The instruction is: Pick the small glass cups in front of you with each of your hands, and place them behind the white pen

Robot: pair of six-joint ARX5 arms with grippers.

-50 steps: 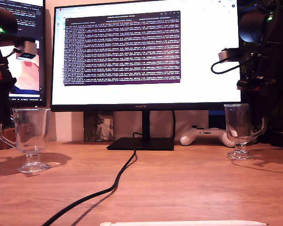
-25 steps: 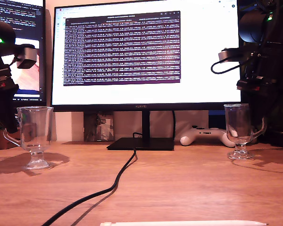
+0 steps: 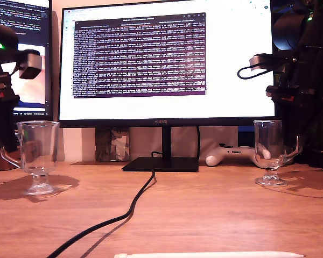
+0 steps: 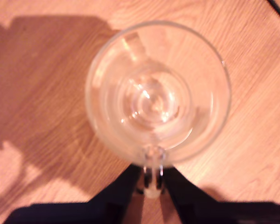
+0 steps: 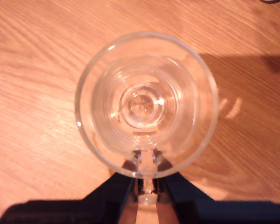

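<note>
One clear glass cup [image 3: 37, 148] stands at the exterior view's left, its handle pinched by my first gripper [image 4: 152, 179]. From above, this cup [image 4: 156, 93] fills the first wrist view. The other glass cup [image 3: 269, 142] is at the exterior view's right, slightly tilted, and my second gripper [image 5: 146, 184] is shut on its handle. That cup [image 5: 144, 105] fills the second wrist view. I cannot tell whether the feet touch the wood. The white pen [image 3: 210, 255] lies across the exterior view's bottom edge, in front of both cups.
A large monitor [image 3: 167, 59] on a black stand [image 3: 160, 164] rises behind the cups. A black cable [image 3: 134, 207] snakes from the stand toward the front. A white game controller [image 3: 231, 156] lies behind the cup at the exterior view's right. Dark arms [image 3: 1, 113] flank both sides.
The cup at the exterior view's left slid right, then back a little. In the last half second the cup at its right shifted left and slightly nearer, with its arm.
</note>
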